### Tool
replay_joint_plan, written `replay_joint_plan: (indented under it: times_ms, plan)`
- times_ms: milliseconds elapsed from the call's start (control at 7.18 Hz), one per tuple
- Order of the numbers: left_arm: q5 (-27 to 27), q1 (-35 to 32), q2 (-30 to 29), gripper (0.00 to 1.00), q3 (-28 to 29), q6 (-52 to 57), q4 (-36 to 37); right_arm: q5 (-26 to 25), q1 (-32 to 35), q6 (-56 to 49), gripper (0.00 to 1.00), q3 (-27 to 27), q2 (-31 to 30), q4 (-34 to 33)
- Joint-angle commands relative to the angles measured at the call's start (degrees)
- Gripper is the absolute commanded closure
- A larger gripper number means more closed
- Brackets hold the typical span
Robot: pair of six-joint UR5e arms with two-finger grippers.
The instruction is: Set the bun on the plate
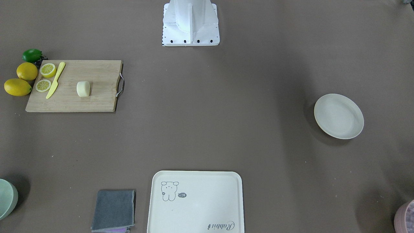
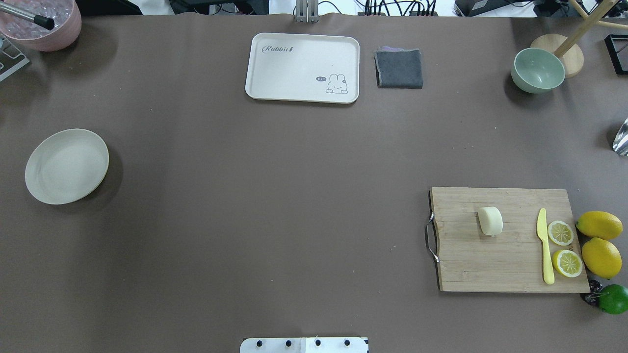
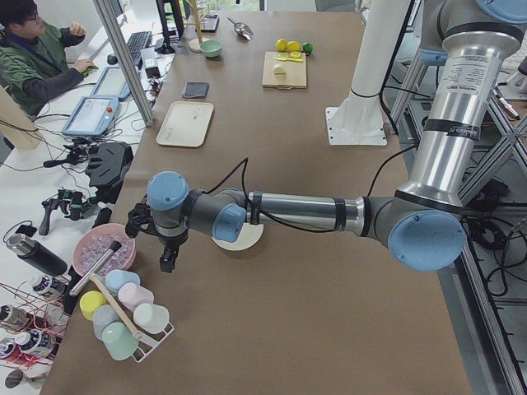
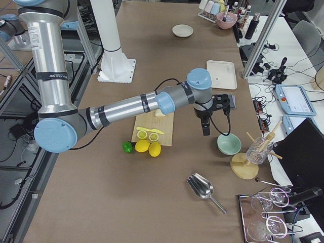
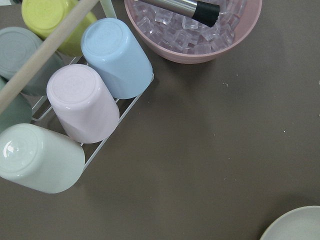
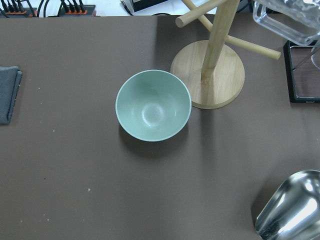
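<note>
One pale, smooth, domed bun (image 2: 490,220)

Bun (image 2: 490,220) on cutting board (image 2: 471,264), plate (image 2: 66,166) apart

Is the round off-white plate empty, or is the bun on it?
Empty. The round off-white plate is bare inside; the small pale cream bun lies on the wooden cutting board, far from it.

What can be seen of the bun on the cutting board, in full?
The bun is a small, pale cream lump, smooth and rounded, with one flat end. It seems to lie on its side near the middle of the wooden cutting board, touching only the board, apart from the yellow knife. It is not yet on the plate.
</note>
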Motion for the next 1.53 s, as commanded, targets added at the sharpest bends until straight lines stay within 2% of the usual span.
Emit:
replay_joint_plan:
  times_ms: [0,279,557,975,1393]
  plan:
    - [0.0,-0.2,0.3,0.02,-2.3,0.1,0.3,-0.1,0.0,0.0,0.0,0.3,0.4,0.0]
    - [0.1,0.9,0.1,0.02,-1.7,0.5,-0.3,-0.1,0.0,0.0,0.0,1.9,0.3,0.1]
    - [-0.3,8.0,1.0,0.02,-0.2,2.1,-3.1,0.2,0.0,0.0,0.0,2.4,0.4,0.0]
    - [-0.2,15.1,1.1,0.02,4.8,2.1,-11.6,0.6,-0.1,0.1,0.0,2.2,1.3,-0.4]
    - [-0.1,20.0,1.1,0.02,5.8,2.1,-11.9,0.2,-0.1,0.1,0.0,2.4,1.4,-0.2]
